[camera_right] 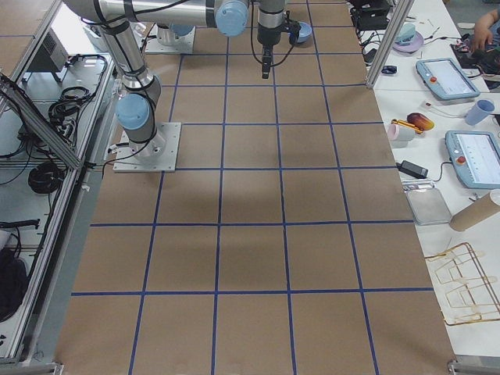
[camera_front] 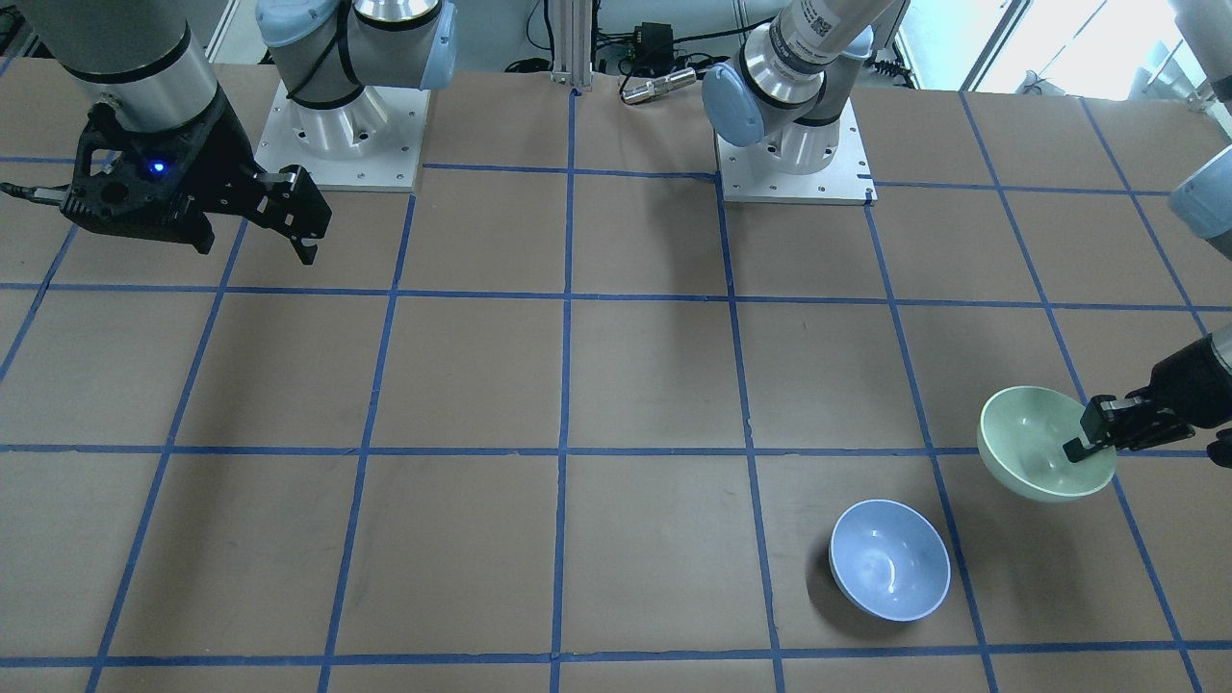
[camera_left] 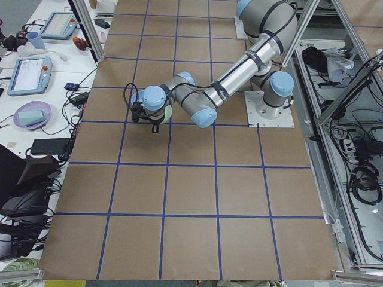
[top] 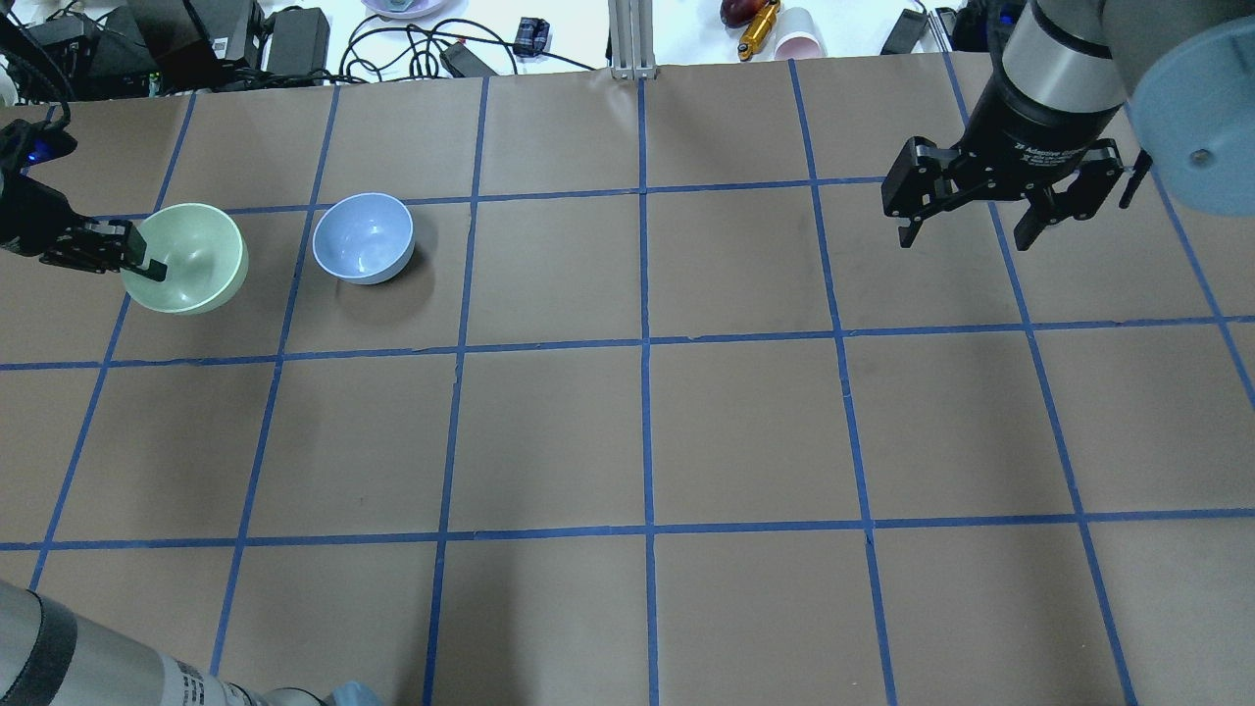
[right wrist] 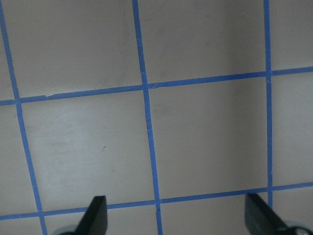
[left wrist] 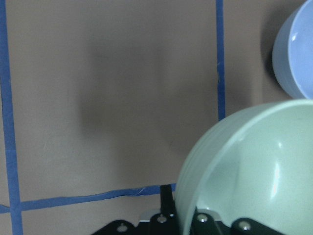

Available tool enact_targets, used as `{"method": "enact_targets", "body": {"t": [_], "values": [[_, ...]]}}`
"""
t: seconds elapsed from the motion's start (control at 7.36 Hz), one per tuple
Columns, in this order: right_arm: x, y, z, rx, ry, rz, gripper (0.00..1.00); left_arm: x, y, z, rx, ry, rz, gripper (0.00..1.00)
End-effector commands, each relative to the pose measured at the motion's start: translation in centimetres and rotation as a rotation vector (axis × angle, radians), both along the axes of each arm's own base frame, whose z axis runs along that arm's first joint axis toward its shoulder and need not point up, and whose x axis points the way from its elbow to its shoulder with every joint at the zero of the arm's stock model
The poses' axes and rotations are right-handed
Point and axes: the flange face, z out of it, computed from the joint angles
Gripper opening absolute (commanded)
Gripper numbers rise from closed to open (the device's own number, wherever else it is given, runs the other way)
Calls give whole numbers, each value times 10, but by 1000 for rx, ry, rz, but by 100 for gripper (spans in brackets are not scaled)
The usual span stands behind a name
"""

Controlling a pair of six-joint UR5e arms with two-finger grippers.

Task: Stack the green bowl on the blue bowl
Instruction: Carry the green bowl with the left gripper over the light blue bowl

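The pale mint-green bowl point(top: 188, 257) is held tilted above the table at the far left of the overhead view. It also shows in the front view point(camera_front: 1041, 442) and the left wrist view point(left wrist: 249, 171). My left gripper point(top: 140, 254) is shut on its rim, one finger inside the bowl. The periwinkle-blue bowl point(top: 364, 236) stands upright on the table just to the right of the green bowl, apart from it; it shows in the front view point(camera_front: 889, 559) and the left wrist view point(left wrist: 295, 54). My right gripper point(top: 971, 230) is open and empty, high over the far right of the table.
The table point(top: 637, 431) is brown paper with a blue tape grid. Cables, power bricks and a pink cup point(top: 796, 44) lie beyond its far edge. The arm bases point(camera_front: 339, 125) stand on the robot's side.
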Motion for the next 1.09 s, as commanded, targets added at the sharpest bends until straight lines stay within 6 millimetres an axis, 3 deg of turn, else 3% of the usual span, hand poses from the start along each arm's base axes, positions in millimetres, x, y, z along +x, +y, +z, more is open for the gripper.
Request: {"method": "enact_targets", "body": {"t": [0.0, 0.27, 0.54, 0.95], "values": [[0, 0, 0, 0, 0, 0, 100, -50, -31, 7, 7, 25, 39, 4], [0, 0, 0, 0, 0, 0, 100, -66, -55, 7, 25, 31, 80, 4], [0, 0, 0, 0, 0, 0, 100, -107, -79, -7, 64, 42, 131, 4], [0, 0, 0, 0, 0, 0, 100, -110, -93, -36, 111, 57, 156, 4]]}}
